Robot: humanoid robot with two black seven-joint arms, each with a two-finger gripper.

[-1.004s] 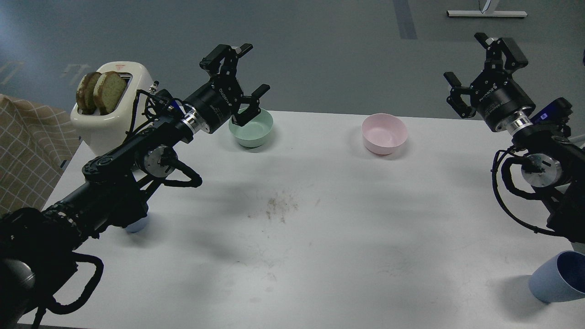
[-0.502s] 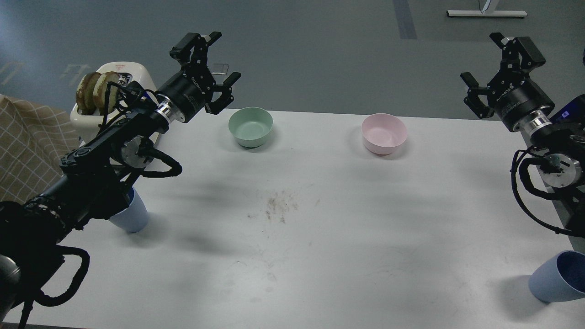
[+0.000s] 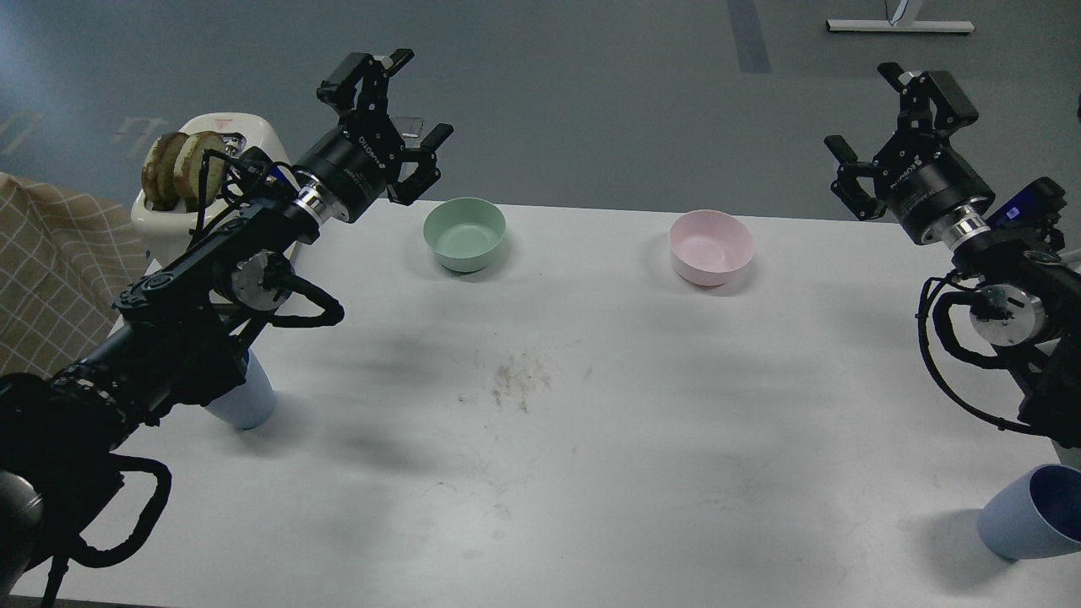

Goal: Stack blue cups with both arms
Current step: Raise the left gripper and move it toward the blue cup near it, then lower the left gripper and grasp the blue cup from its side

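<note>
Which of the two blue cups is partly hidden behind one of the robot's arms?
The blue cup on the left, with the left arm crossing its top. The blue cup at the table's right edge shows its navy inside, though the picture's border crops it.

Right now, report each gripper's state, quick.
Left gripper: open, holding nothing, raised near the toaster.
Right gripper: open, holding nothing, raised above the table's far right edge.

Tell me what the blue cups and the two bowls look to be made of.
Blue cups: likely plastic, matte pale blue, no glare. Mint-green bowl and pink bowl: probably the same matte plastic, with smooth, evenly coloured walls, though glazed ceramic can't be ruled out.
</note>
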